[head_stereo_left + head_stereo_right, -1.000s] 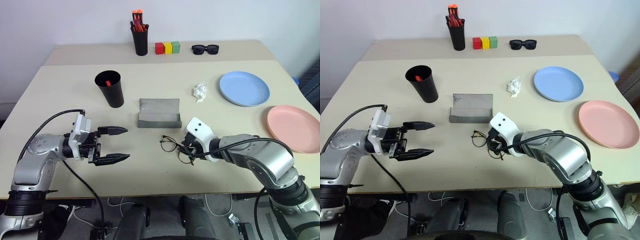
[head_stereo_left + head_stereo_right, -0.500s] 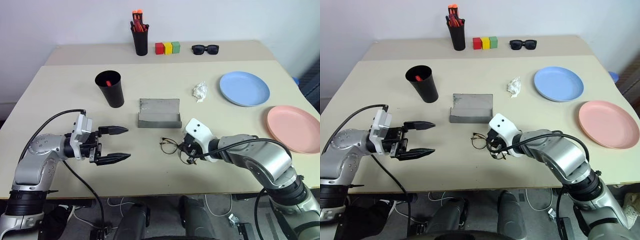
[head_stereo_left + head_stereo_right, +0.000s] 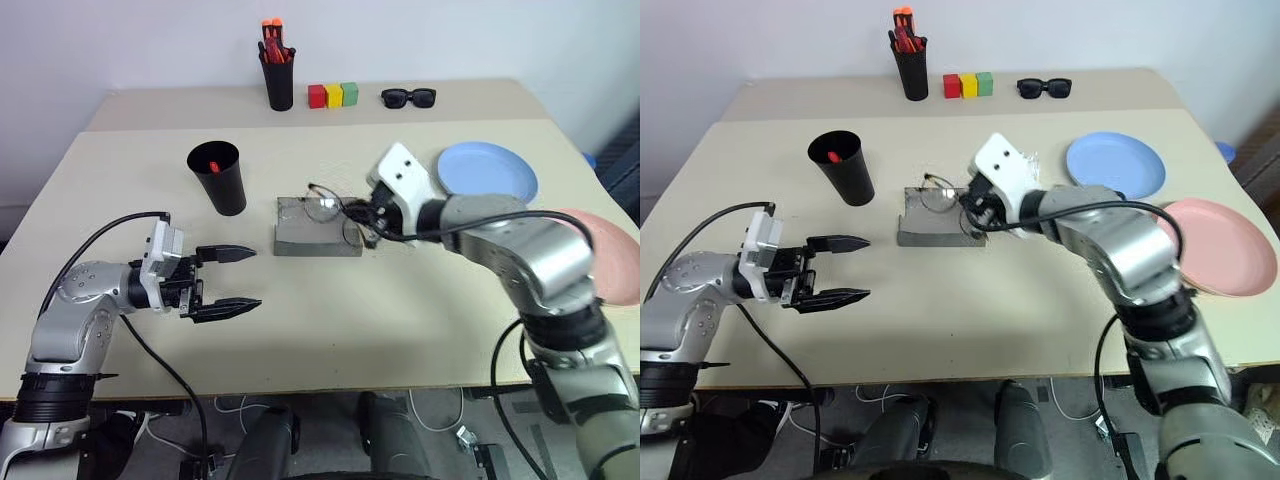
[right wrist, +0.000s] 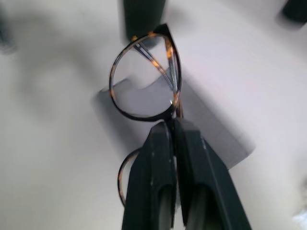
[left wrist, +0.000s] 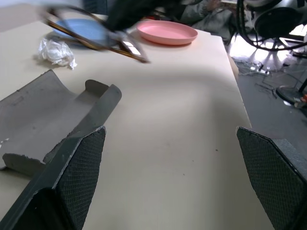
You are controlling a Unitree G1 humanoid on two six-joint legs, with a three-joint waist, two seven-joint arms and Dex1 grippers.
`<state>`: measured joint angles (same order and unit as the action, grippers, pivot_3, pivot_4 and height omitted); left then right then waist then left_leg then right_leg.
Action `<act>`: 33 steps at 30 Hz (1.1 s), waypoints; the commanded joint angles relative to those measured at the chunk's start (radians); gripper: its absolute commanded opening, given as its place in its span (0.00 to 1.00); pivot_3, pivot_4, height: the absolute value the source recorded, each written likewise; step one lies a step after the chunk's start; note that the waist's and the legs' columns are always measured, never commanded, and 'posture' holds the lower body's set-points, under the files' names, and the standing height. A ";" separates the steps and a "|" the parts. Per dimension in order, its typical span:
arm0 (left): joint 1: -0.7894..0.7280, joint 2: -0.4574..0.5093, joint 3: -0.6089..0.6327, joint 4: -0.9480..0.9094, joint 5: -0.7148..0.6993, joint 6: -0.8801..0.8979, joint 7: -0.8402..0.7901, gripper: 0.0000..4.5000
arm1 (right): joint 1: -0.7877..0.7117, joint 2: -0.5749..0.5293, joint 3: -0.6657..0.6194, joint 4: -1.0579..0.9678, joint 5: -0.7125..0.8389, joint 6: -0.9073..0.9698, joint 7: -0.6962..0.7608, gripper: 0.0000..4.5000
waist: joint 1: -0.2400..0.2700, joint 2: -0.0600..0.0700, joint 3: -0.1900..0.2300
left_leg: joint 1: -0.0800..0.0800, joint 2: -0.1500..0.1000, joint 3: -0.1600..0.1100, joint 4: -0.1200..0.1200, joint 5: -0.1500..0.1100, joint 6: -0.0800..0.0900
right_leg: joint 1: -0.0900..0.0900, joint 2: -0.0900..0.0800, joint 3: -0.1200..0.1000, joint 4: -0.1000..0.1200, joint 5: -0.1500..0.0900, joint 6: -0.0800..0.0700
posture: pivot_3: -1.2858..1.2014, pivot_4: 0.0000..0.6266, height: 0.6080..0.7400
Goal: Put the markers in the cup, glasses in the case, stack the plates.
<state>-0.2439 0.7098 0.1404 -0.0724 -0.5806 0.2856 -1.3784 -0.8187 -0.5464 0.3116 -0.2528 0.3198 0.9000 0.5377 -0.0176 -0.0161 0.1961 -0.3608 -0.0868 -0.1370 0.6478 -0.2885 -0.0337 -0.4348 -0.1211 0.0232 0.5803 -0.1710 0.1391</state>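
Glasses (image 3: 330,212) lifted off table (image 3: 400,320) — now over case (image 3: 318,236).

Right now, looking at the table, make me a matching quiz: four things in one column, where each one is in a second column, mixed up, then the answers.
Things
1. glasses
2. red marker
3. case
4. sunglasses

Places
A. far edge of the table, beside the coloured blocks
B. lying open on the table's middle
C. pinched in the right gripper, above the case
D. inside the black cup

Pairs: 1-C, 2-D, 3-B, 4-A
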 commanded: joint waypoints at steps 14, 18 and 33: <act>0.043 0.008 0.018 -0.070 -0.019 -0.015 0.049 1.00 | -0.069 0.127 0.162 0.390 -0.334 -0.485 0.155 0.01 | -0.003 0.000 0.000 | -0.012 0.000 -0.001 0.000 0.002 -0.003 | -0.012 0.001 -0.001 0.002 0.004 -0.004 | 0.52 0.24 1.00; 0.041 0.008 0.016 -0.068 -0.019 -0.016 0.052 1.00 | -0.068 0.116 0.159 0.398 -0.367 -0.476 0.199 0.01 | -0.003 0.000 0.000 | -0.011 0.001 -0.001 0.001 0.002 -0.004 | -0.012 0.001 0.000 0.002 0.004 -0.005 | 0.52 0.24 1.00; 0.033 0.012 0.013 -0.062 -0.013 -0.021 0.052 1.00 | -0.047 0.136 0.163 0.429 -0.445 -0.503 0.276 0.01 | -0.003 0.000 0.000 | -0.011 0.001 -0.001 0.001 0.002 -0.004 | -0.012 0.001 0.000 0.002 0.004 -0.005 | 0.52 0.24 1.00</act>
<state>-0.2030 0.7064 0.1345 -0.1151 -0.5804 0.2774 -1.3257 -0.8635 -0.4188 0.4859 0.1979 -0.1163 0.4113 0.8059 -0.0203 -0.0159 0.1962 -0.3722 -0.0862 -0.1380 0.6484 -0.2863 -0.0374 -0.4470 -0.1196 0.0227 0.5826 -0.1672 0.1342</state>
